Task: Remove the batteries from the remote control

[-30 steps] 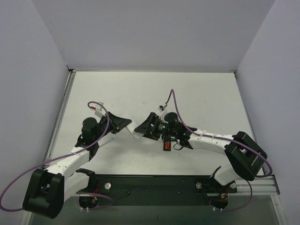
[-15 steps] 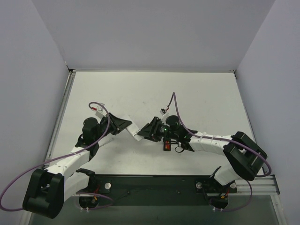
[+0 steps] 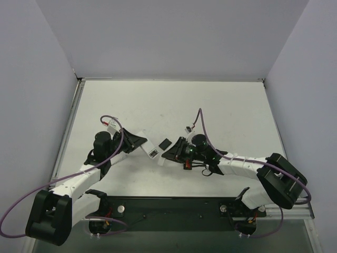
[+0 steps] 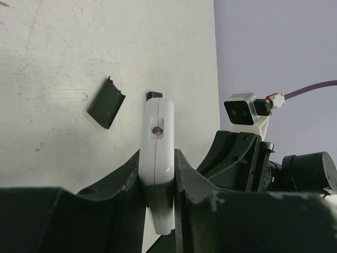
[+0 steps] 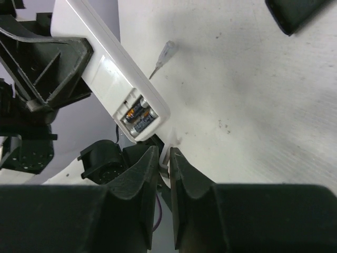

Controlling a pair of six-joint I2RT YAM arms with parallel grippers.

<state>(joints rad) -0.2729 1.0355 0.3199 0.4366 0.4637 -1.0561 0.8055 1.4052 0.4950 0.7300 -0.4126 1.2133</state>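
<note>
Grey walls close in the white table point(image 3: 221, 105) on three sides, with a metal rail along its left edge. The left gripper point(image 4: 158, 163) has its fingers point(image 4: 126, 179) clamped on the two broad faces of the remote control point(image 4: 158, 137). Here the remote is a white bar turned with its broad battery side up, its free end pointing toward the right arm.

The right wrist view shows the remote's battery recess uncovered at that free end, and the batteries point(image 5: 138, 117) lie in it side by side, dark with orange marks. The right gripper point(image 5: 164, 155) sits just below that end, its fingers point(image 5: 139, 168) pressed almost together. A pale sliver shows between the tips, and I cannot tell what it is.

A small black cover piece point(image 3: 165, 143) lies flat on the table just beyond the two grippers, apart from the remote.

Both grippers meet near the middle of the near half of the table. Behind them the tabletop runs open to the back wall, with wide margins toward the left rail and the right wall.
</note>
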